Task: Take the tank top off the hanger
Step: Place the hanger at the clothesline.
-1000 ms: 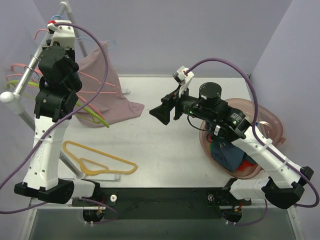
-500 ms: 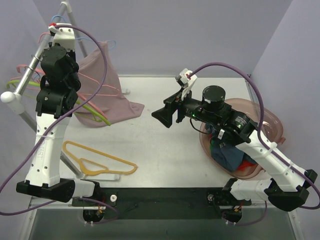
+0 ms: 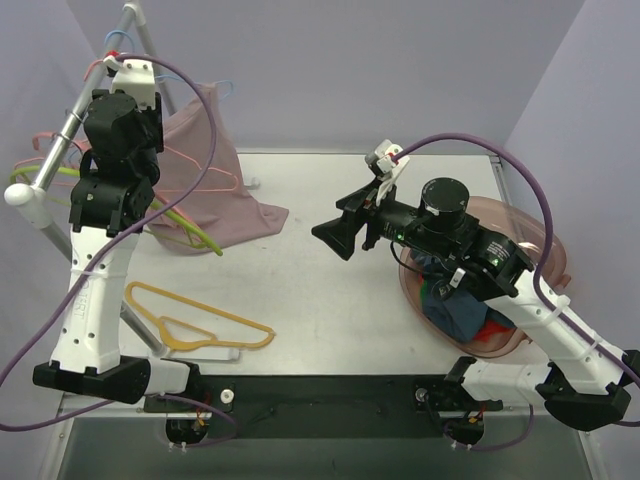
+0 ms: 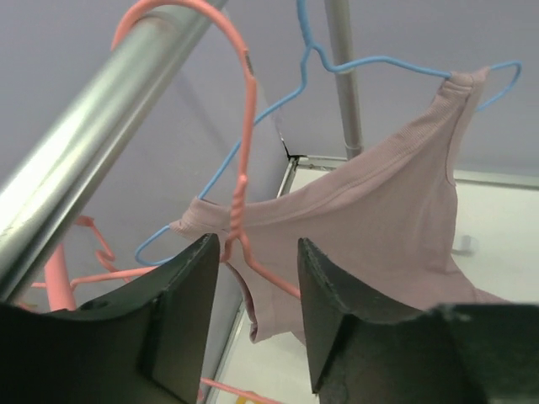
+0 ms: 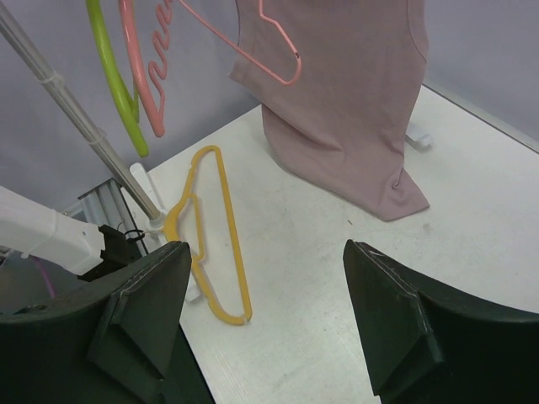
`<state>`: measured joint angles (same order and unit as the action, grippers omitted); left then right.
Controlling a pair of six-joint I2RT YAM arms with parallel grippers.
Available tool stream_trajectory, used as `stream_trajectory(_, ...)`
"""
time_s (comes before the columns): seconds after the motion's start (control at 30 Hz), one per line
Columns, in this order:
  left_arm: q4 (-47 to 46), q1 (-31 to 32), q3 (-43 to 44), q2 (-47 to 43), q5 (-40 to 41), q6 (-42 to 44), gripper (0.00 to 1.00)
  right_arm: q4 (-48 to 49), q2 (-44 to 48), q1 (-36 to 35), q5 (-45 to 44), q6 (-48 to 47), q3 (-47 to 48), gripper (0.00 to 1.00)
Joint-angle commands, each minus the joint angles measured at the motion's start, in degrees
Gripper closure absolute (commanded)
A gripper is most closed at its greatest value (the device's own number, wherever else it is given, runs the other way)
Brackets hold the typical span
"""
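Observation:
The mauve tank top [image 3: 205,175] hangs from a thin blue hanger [image 4: 370,63] at the rack's far end, and its hem rests on the table. It also shows in the left wrist view [image 4: 379,219] and the right wrist view [image 5: 345,93]. My left gripper [image 4: 257,278] is raised beside the rail [image 4: 101,143]. It is open, with a pink hanger's twisted neck [image 4: 238,210] just beyond the gap. In the top view the left gripper [image 3: 118,62] is at the rack's top. My right gripper [image 3: 335,235] hovers open over mid-table, holding nothing.
A yellow hanger [image 3: 200,325] lies on the table near the left arm. A green hanger [image 3: 190,225] and more pink hangers [image 5: 139,67] dangle from the rail [image 3: 60,150]. A pink basin [image 3: 540,235] of clothes sits at the right.
My left gripper's jaws have opened at the rail. The right arm has drifted to the right, away from the tank top.

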<state>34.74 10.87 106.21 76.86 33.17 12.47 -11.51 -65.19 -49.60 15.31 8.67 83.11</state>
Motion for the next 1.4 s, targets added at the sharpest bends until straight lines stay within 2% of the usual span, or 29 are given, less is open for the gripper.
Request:
stream_trajectory(0.0,3.75,-0.24,5.84,-1.62,-7.22,-2.97,0.44,1.58,1.55,-0.49,-1.07,-0.58,-0.93,0.26)
stream_trajectory(0.1,4.90,0.02,8.04,-3.03,-10.91,-4.11,0.40,1.58,2.08,-0.58,-1.25,-0.41,-1.37,0.26)
stream_trajectory(0.3,6.48,1.34,10.68,-4.79,-16.72,-5.52,0.39,1.23,3.48,-1.02,-1.60,0.21,-1.81,0.26)
stream_trajectory(0.43,6.48,4.85,12.34,-3.92,-16.83,-5.70,0.39,0.61,4.63,-1.28,-2.21,0.91,-2.16,0.26)
stream_trajectory(0.47,6.91,6.16,14.26,-2.43,-15.52,-4.83,0.39,0.52,4.89,-1.28,-2.39,1.09,-2.34,0.26)
stream_trajectory(0.5,7.88,10.27,15.24,-1.37,-13.67,-4.04,0.39,0.52,5.59,-1.37,-2.39,1.09,-2.60,0.26)
stream_trajectory(0.53,7.97,12.48,16.30,-0.40,-8.00,-2.90,0.39,0.61,5.77,-1.37,-2.39,1.00,-2.86,0.26)
stream_trajectory(0.63,7.89,18.81,19.46,3.99,0.02,1.23,0.38,-0.09,5.95,-1.46,-3.00,0.30,-2.78,0.25)
stream_trajectory(0.73,6.92,20.15,22.28,8.29,3.91,2.38,0.38,-1.41,6.30,-1.46,-3.01,-0.23,-2.08,0.25)
stream_trajectory(0.83,3.51,20.15,23.51,12.25,9.36,2.91,0.38,-1.68,7.27,-1.46,-2.39,-0.23,-2.34,0.25)
stream_trajectory(0.93,-6.41,20.06,21.94,15.24,17.35,6.24,0.39,-1.85,8.32,-1.55,-2.30,0.03,-2.86,0.25)
stream_trajectory(1.03,-18.18,19.63,21.24,19.19,25.43,13.61,0.41,-2.73,8.15,-1.55,-2.48,1.09,-2.69,0.26)
stream_trajectory(1.07,-27.27,19.10,20.27,20.86,27.89,19.72,0.41,-3.17,7.71,-1.64,-2.30,1.26,-1.65,0.26)
stream_trajectory(1.13,-32.70,17.96,19.73,22.97,31.78,23.55,0.43,-5.70,6.04,-1.81,-1.52,1.44,0.11,0.26)
stream_trajectory(1.27,-26.67,14.45,25.08,26.23,30.38,18.05,0.44,-7.13,4.90,-2.51,-1.34,1.18,2.32,0.27)
stream_trajectory(1.37,-26.31,11.46,25.09,27.55,29.85,17.94,0.42,-6.86,4.81,-2.87,-1.86,1.79,3.11,0.27)
